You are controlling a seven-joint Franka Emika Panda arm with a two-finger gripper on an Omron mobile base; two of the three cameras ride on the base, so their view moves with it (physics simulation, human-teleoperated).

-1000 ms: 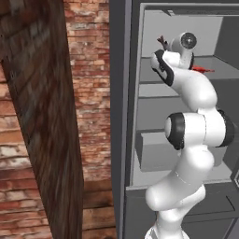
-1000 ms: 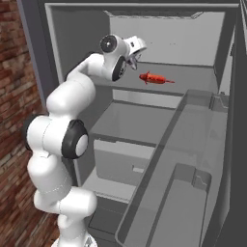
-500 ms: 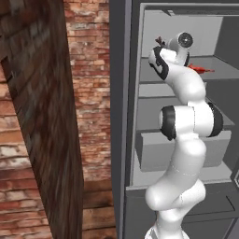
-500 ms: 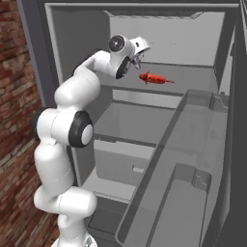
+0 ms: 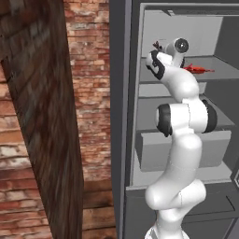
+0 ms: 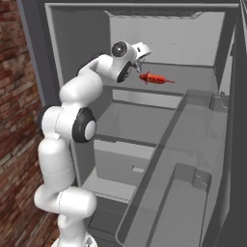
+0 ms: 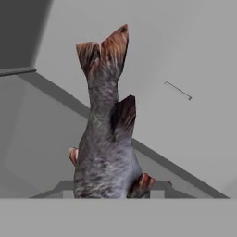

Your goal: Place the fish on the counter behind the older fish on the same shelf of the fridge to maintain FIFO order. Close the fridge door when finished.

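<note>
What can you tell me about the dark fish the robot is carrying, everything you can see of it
The fish is slender, with mottled grey-brown skin and reddish-brown fins. In the hand view its forked tail points away from the camera, a dark fin juts from its side, and small reddish fins show low on both sides. The gripper is shut on it, holding it in the air inside the open fridge, near the top shelf. It touches no shelf. Its head end is hidden low in the hand view.

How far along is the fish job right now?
Done: the grey fish is off the counter, clamped in the gripper inside the open fridge. In hand: carrying it at top shelf height, beside the red fish. Left: set it behind the red one, withdraw, shut the door.
</note>
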